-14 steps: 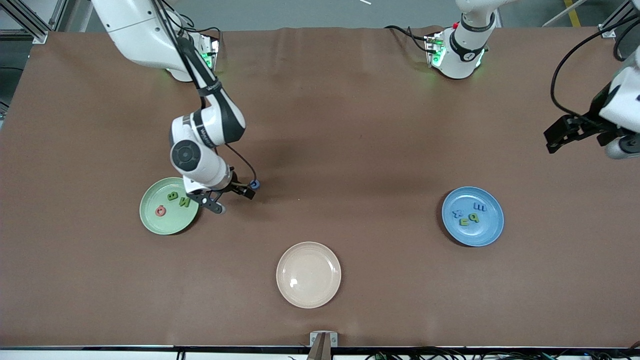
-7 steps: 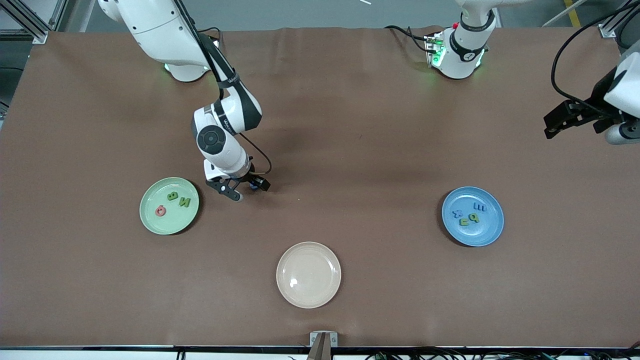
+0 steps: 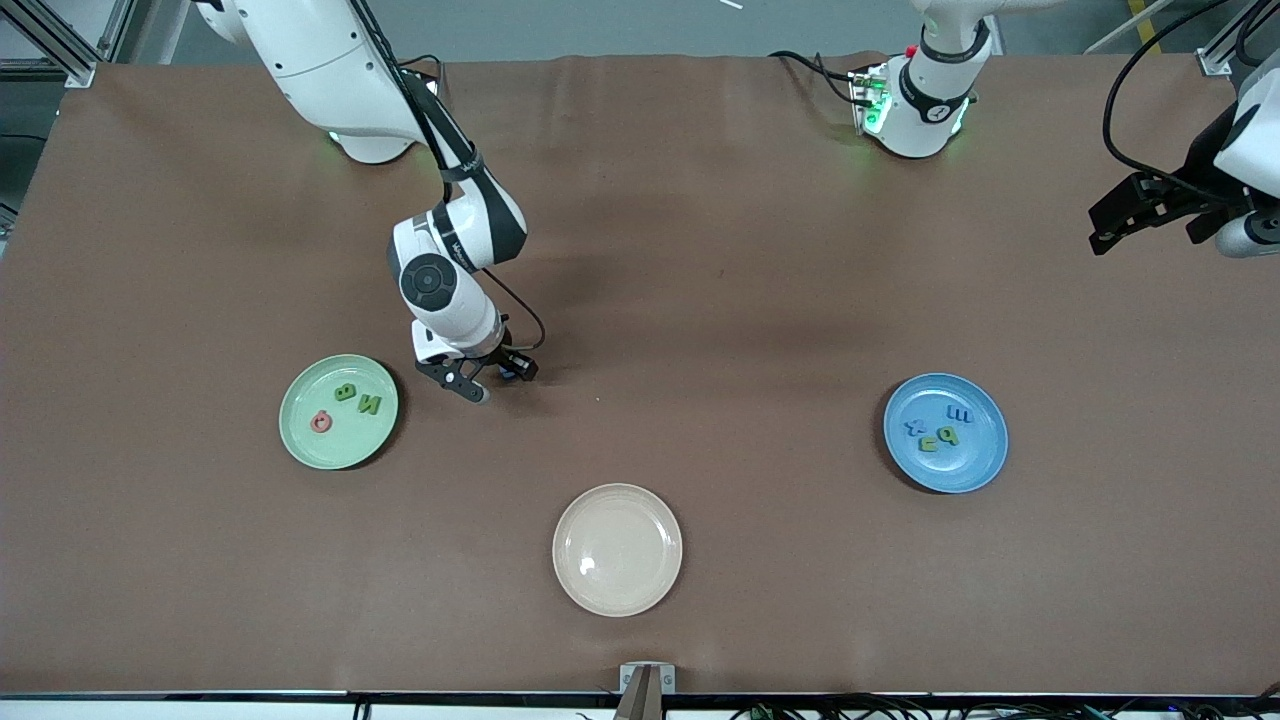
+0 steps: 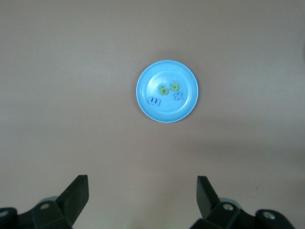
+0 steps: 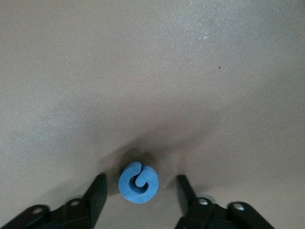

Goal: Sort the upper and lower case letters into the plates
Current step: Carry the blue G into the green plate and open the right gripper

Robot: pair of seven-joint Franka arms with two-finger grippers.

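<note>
We see three letters in the green plate [image 3: 338, 411] and four in the blue plate [image 3: 945, 433]; one blue letter [image 5: 137, 182] remains on the table between the right gripper's [image 5: 138, 191] parted, untouching jaws; the left gripper [image 4: 143, 200] waits, agape, high above the blue plate

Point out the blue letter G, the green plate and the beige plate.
blue letter G [image 5: 137, 182]: right wrist view, on its curved body, between the right pincer's fingers.
green plate [image 3: 305, 448]: front view, on bare surface near its rim.
beige plate [image 3: 640, 575]: front view, on its bare inner surface.
</note>
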